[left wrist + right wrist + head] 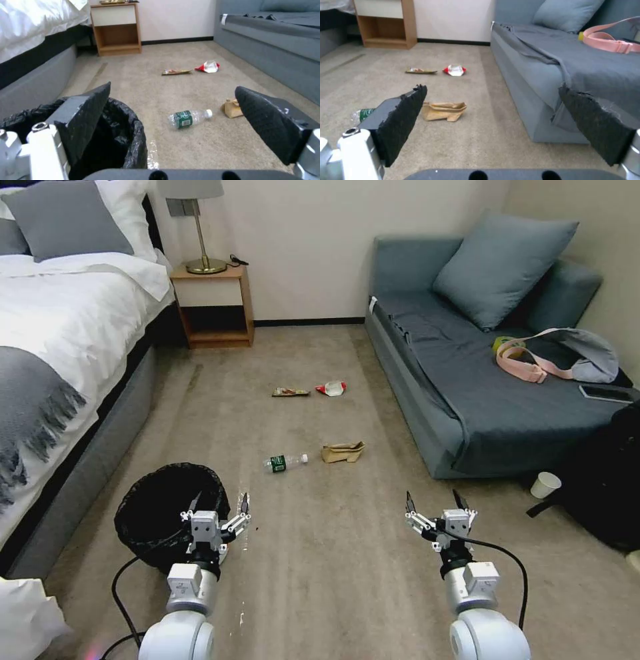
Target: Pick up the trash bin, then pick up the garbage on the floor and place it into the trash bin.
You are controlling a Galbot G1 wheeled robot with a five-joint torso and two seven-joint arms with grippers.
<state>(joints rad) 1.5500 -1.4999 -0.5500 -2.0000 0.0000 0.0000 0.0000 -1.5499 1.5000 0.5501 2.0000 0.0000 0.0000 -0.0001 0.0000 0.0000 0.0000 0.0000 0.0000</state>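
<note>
Nearest to me, both grippers hang spread over the carpet, holding nothing.

Closest in, my left gripper hovers at the right rim of the trash bin, one finger over its liner, the bin standing just beside the bed base. My right gripper has bare carpet beneath it, the sofa's front edge off to its right. Farther on lie the plastic bottle and paper bag, near each other in the open lane; beyond them, side by side, the flat wrapper and red-and-white packet. At the far wall stands the nightstand.
</note>
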